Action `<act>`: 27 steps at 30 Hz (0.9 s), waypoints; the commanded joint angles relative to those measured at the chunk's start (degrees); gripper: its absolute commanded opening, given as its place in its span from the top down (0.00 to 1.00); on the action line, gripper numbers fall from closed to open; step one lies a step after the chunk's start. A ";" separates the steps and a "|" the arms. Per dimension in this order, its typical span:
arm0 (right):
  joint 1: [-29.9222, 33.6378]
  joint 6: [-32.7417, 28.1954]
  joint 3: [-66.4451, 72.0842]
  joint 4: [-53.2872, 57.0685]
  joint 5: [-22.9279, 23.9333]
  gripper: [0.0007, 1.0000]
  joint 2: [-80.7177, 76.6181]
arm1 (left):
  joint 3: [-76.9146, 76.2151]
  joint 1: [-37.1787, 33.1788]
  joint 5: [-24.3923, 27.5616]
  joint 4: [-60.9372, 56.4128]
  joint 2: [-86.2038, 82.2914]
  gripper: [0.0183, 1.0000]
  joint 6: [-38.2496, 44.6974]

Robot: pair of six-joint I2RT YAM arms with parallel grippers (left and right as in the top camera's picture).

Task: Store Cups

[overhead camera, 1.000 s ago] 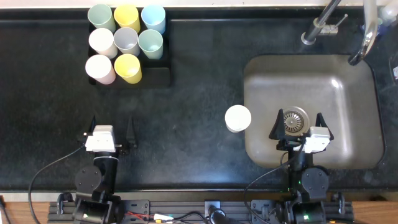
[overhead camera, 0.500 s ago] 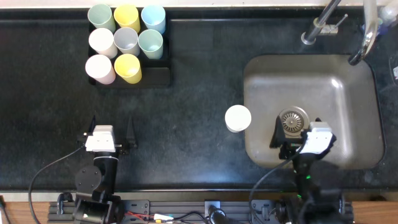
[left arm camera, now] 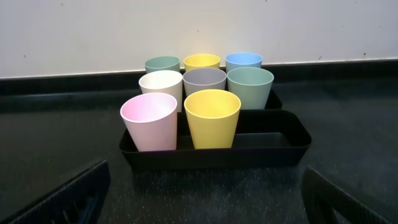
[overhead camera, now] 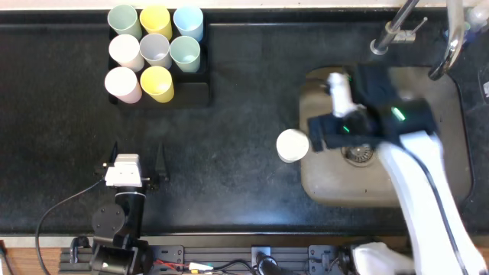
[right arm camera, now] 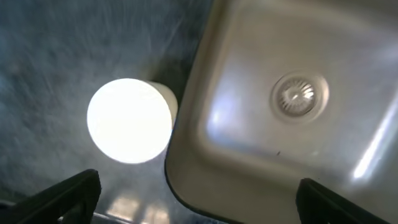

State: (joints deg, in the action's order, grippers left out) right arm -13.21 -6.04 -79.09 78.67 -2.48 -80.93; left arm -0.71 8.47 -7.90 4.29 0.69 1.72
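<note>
Just below R pincer [right arm camera: 196, 191], white cup [right arm camera: 129, 120] stands beside sink [right arm camera: 261, 155].

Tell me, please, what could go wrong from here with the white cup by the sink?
1. The cup stands right at the rim of the sink; a clumsy grasp by the right gripper could tip it into the basin.
2. The tray has one free slot, beside the front yellow cup; a careless placement there could knock the neighbours.
</note>
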 commanded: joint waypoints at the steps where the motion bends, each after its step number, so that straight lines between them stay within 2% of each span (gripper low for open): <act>1: -2.62 -4.26 -6.03 1.33 -0.52 0.00 -8.85 | 0.26 -0.44 0.59 -0.11 -0.52 0.00 0.87; 12: -2.89 -13.18 -7.41 3.80 0.31 0.00 -17.38 | 0.26 -0.44 0.59 -0.11 -0.52 0.00 0.87; 15: -2.93 -14.19 -7.37 3.76 2.23 0.00 -19.56 | 0.26 -0.44 0.59 -0.13 -0.52 0.00 0.87; 27: -2.99 -16.50 -7.37 0.35 2.32 0.00 -24.52 | 0.26 -0.44 0.59 -0.11 -0.52 0.00 0.87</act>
State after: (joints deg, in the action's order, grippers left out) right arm -15.90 -21.34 -84.79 79.29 -0.56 -104.64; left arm -0.71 8.47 -7.90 4.29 0.69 1.72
